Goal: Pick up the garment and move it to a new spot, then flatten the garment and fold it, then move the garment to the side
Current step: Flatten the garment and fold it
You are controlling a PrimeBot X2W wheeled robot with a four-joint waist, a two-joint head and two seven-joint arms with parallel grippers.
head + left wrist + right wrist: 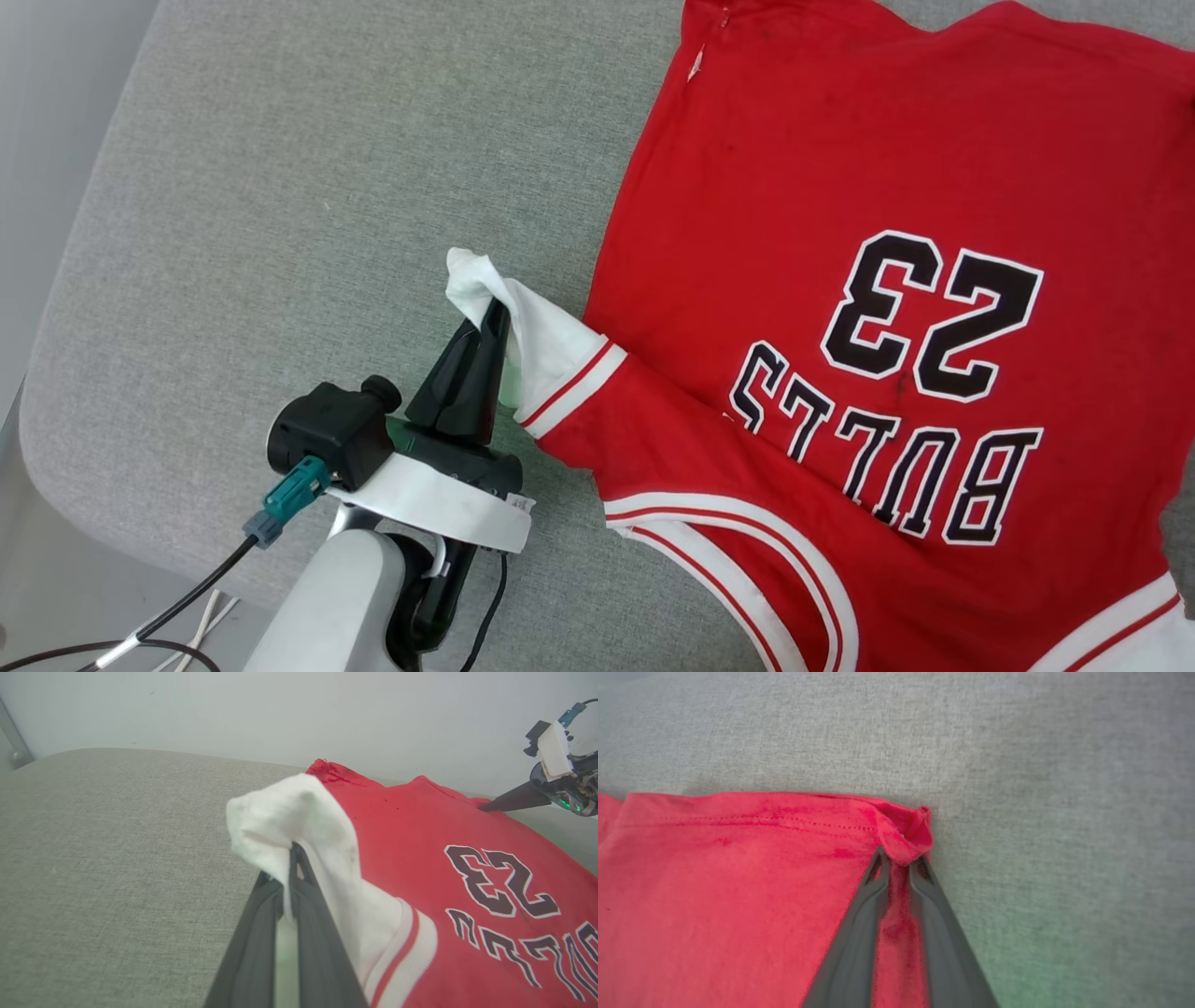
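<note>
The garment [840,187] lies spread with its lettering up across the right half of the head view, on a grey upholstered surface [280,233]. At lower centre the left gripper [495,313] is clamped tight on the white sleeve [546,341], its tip raised. At the middle of the right wrist view, the right gripper [900,858] pinches the red hem corner [908,830], its fingers nearly together.

The garment [840,187] runs off the head view from 12 through 3 to 5 o'clock; the pale forearm [327,597] is cut at 7. The left gripper [495,315] has its tips buried in the white sleeve [551,345]. The right wrist view is soft: a curled red hem corner [908,835] covers the tips of the right gripper [899,862], grip unclear. The left wrist view clips the lettering [504,891] at 4 o'clock.
</note>
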